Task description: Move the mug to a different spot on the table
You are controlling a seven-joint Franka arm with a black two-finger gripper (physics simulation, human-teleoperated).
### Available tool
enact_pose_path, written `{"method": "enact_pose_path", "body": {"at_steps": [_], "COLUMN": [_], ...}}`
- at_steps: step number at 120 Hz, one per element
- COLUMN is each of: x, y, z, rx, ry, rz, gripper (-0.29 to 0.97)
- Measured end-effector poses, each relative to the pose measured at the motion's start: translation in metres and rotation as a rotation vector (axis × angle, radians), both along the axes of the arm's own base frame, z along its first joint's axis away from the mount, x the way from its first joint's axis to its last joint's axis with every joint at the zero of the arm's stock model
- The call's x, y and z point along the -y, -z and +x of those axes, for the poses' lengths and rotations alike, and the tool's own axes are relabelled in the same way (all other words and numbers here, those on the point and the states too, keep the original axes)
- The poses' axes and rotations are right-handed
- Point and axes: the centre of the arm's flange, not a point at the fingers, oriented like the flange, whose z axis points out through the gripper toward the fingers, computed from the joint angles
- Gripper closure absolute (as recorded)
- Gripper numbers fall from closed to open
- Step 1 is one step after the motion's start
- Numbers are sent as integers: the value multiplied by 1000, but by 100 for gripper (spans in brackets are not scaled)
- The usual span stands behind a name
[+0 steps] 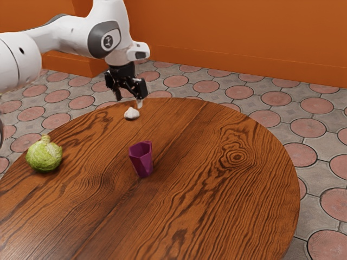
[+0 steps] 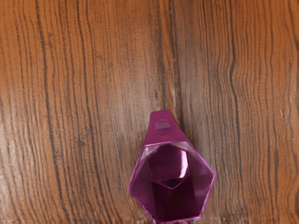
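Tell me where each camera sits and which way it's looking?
Exterior view: beside the arm, raised, looking down across the table; the white arm enters from the upper left.
Wrist view: on the arm's hand, looking straight down into the mug.
Shared: the purple mug and the wooden table.

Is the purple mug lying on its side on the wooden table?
No, the purple mug stands upright on the wooden table, with its opening facing up.

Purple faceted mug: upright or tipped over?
Upright: the purple faceted mug stands on its base on the round wooden table, opening up; the wrist view looks straight down into it.
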Motion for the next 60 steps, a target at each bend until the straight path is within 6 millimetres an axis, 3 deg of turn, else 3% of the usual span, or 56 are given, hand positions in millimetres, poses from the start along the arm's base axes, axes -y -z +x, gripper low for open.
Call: {"method": "enact_pose_path", "body": {"at_steps": [17,36,60], "x": [-16,-8,-6], "y": [-8,-17,-87], "z": [-40,-52,-56], "rx": [-30,-24,58], "ry": [-9,23,50], "rz": [-21,-35,-32], "gripper": [2,2,2]}}
